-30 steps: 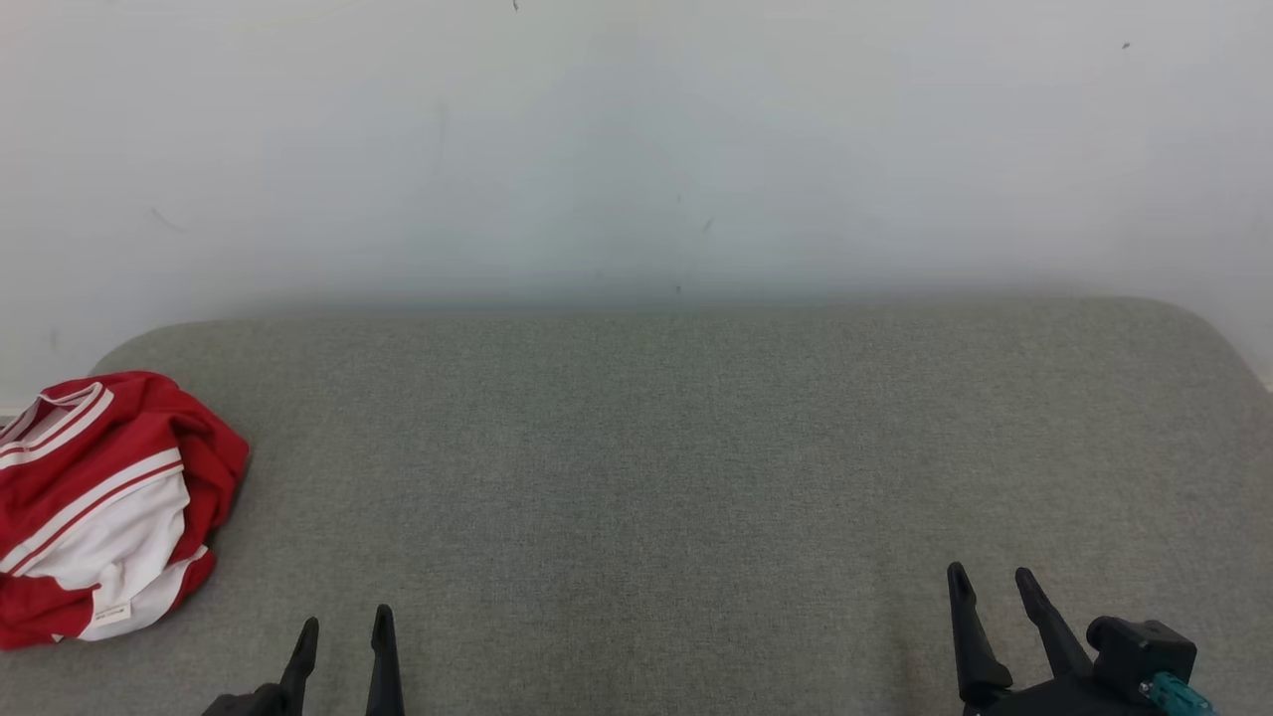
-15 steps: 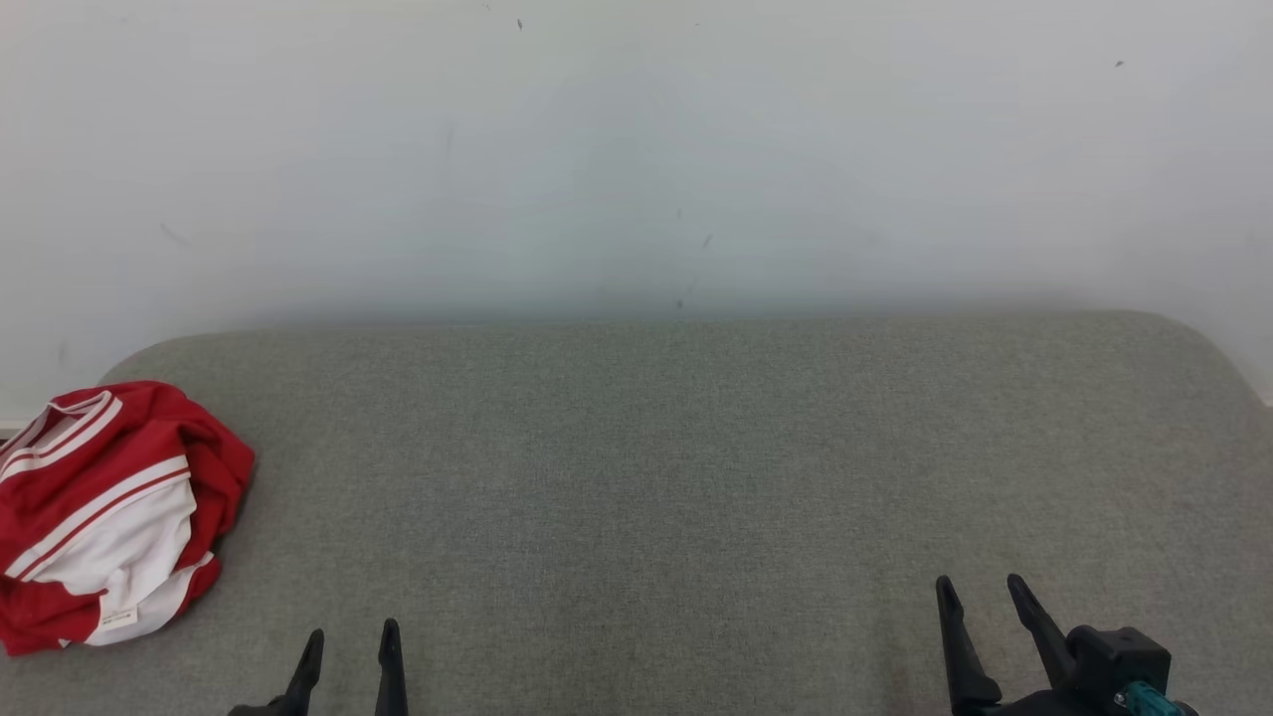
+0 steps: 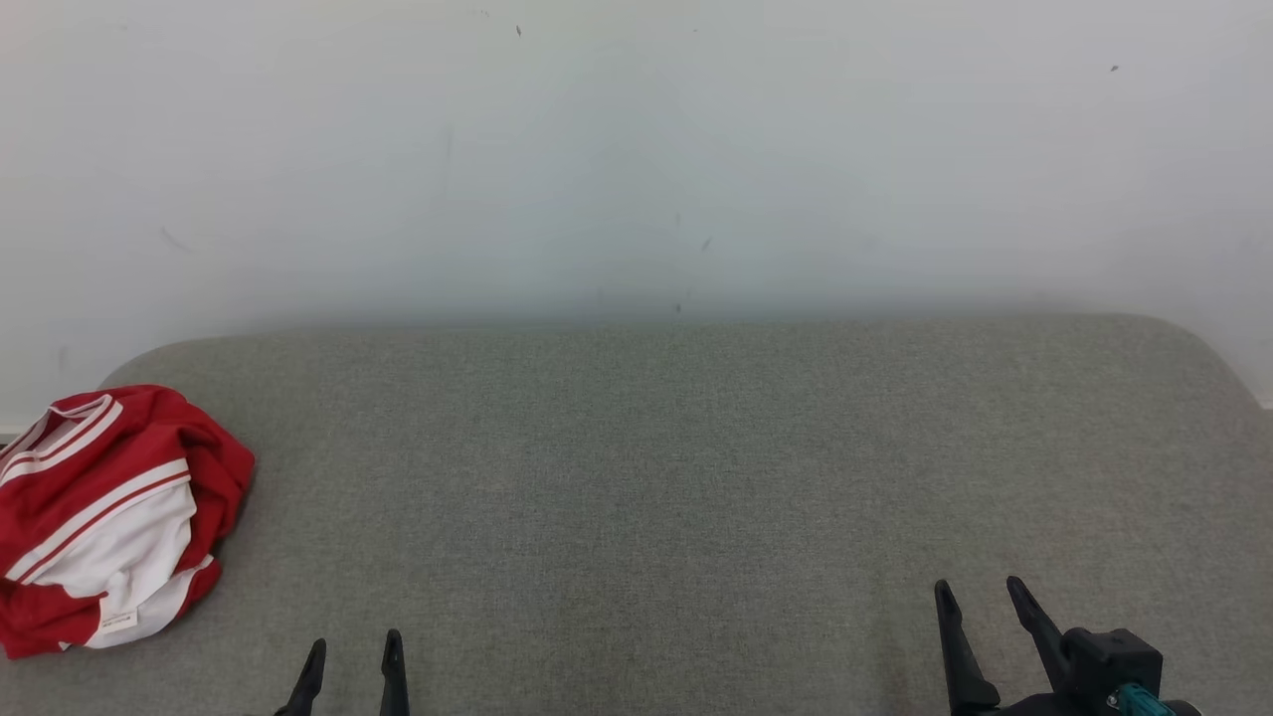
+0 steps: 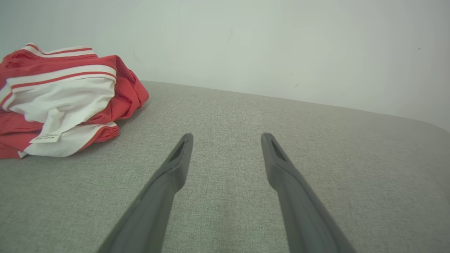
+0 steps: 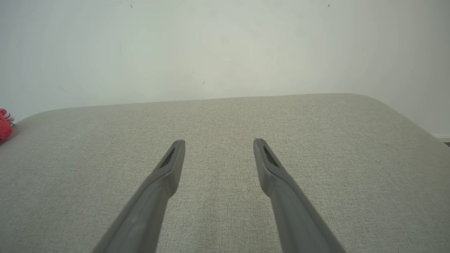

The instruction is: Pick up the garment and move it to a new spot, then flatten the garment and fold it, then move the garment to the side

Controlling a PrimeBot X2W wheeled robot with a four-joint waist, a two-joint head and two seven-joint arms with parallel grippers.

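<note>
Head view: one garment [image 3: 109, 522], red with white panels and white stripes, crumpled in a heap at the far left end of a grey fabric-covered surface [image 3: 676, 477], its left part cut off by the frame edge; a small white label [image 3: 117, 623] shows at its near hem. One pale wall [image 3: 636, 149], lightly marked, stands behind the surface. Left gripper [image 3: 355, 644] at the lower left, two dark fingers pointing up the frame, parted and empty, to the right of the garment and apart from it. Right gripper [image 3: 978, 589] at the lower right, fingers likewise parted and empty, well apart from the garment; a teal fitting [image 3: 1134, 701] sits on its dark mount at the bottom edge. Left wrist view: the left gripper's two fingers are spread wide over the grey fabric, holding nothing; the garment lies in the upper left, resting on the surface close to the wall, clear of the nearer fingertip; red folds wrap a white panel, with a striped band on top and the label hanging at the front. Right wrist view: the right gripper's two fingers are spread wide over the grey fabric, holding nothing; a sliver of the garment's red cloth shows at the left edge, far off by one rounded corner of the surface; the other rounded corner lies at the right, with the wall beyond.
</note>
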